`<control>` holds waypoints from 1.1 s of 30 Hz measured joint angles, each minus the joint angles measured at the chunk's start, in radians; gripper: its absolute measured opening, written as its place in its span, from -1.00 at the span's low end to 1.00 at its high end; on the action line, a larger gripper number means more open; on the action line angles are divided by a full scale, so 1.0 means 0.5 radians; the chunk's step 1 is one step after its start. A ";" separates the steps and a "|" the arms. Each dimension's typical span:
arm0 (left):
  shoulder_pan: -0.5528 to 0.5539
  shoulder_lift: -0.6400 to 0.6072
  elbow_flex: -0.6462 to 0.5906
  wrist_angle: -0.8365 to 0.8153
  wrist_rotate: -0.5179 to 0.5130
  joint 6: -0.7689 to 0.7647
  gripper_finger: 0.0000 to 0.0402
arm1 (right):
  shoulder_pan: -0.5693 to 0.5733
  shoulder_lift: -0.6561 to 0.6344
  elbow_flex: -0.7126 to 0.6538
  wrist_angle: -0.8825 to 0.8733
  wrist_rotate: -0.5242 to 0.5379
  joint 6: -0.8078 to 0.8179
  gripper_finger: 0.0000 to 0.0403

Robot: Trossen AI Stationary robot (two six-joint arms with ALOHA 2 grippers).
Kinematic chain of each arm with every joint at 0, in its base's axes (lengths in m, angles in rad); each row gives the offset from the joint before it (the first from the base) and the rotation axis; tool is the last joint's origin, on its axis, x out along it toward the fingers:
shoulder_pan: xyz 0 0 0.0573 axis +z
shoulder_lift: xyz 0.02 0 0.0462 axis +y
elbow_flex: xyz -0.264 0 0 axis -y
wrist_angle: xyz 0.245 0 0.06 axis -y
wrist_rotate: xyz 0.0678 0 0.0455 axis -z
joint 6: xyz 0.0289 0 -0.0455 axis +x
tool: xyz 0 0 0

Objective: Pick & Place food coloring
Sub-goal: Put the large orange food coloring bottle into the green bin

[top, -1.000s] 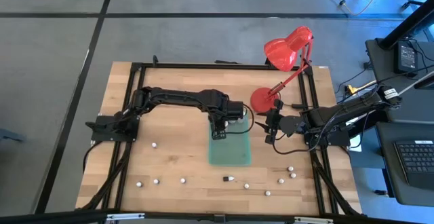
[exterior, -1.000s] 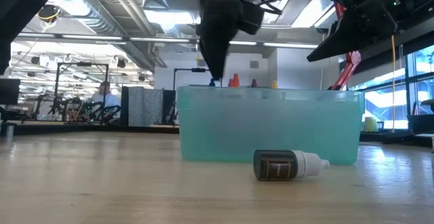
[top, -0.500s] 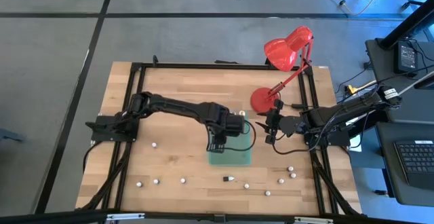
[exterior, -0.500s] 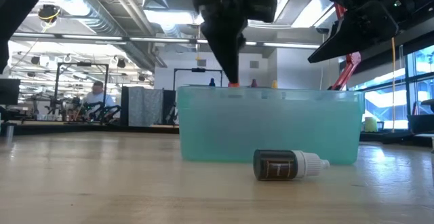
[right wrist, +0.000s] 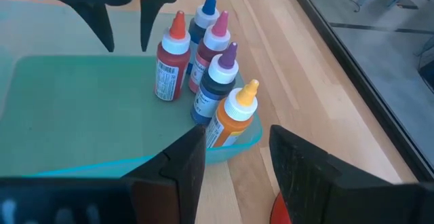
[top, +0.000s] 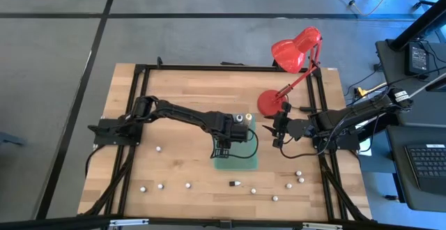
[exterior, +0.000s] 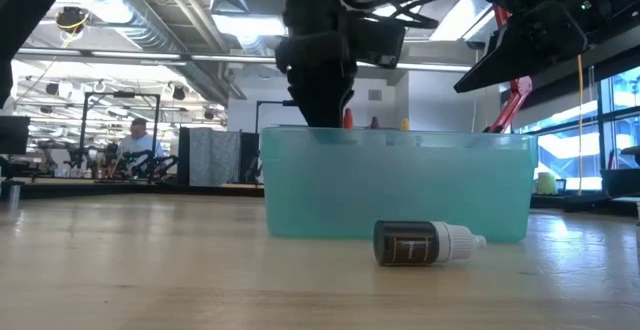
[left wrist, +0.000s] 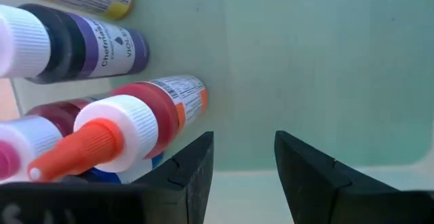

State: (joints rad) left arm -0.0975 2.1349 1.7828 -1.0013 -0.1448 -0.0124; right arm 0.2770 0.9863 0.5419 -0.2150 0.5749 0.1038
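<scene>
- Your left gripper (right wrist: 125,27) hangs over the teal bin (right wrist: 81,115), its two dark fingers (left wrist: 193,173) apart with nothing between them, tips pointing down at the bin floor just beside the bottles.
- Your right gripper (top: 277,131) waits beyond the bin's right edge, near the red lamp base (top: 271,103); its fingers (right wrist: 180,166) stand apart and empty.
- Five food coloring bottles (right wrist: 203,68) stand upright in a tight cluster in one corner of the bin, long axes vertical, pointed caps up: red with an orange cap (right wrist: 171,58), blue (right wrist: 205,17), pink (right wrist: 213,41), dark violet (right wrist: 215,85) and yellow-orange (right wrist: 232,114).
- One dark bottle (exterior: 425,242) lies on its side on the table, in front of the bin toward the front edge, long axis along that edge, white cap pointing right in the low view.
- Small whitish pieces (top: 159,185) are scattered along the table's front edge.
- The wooden table (top: 181,90) is framed by black rails. Behind it is a workshop room with ceiling lights, where a person (exterior: 135,140) sits far off.
</scene>
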 joint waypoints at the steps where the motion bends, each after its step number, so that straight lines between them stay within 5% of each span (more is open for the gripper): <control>1: 0.000 -0.001 -0.009 0.004 -0.017 -0.002 -0.25 | 0.000 0.000 0.000 0.000 0.000 0.000 -0.18; 8: 0.016 -0.001 -0.020 0.109 -0.205 -0.114 -0.25 | 0.000 0.000 0.000 0.001 0.000 -0.002 -0.18; 33: 0.126 0.176 -0.019 0.151 -0.139 -0.315 -0.25 | 0.000 -0.001 0.000 0.001 0.000 -0.007 -0.18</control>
State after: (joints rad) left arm -0.0347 2.2228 1.7733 -0.9257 -0.2142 -0.1699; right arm 0.2771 0.9859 0.5419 -0.2146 0.5751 0.1005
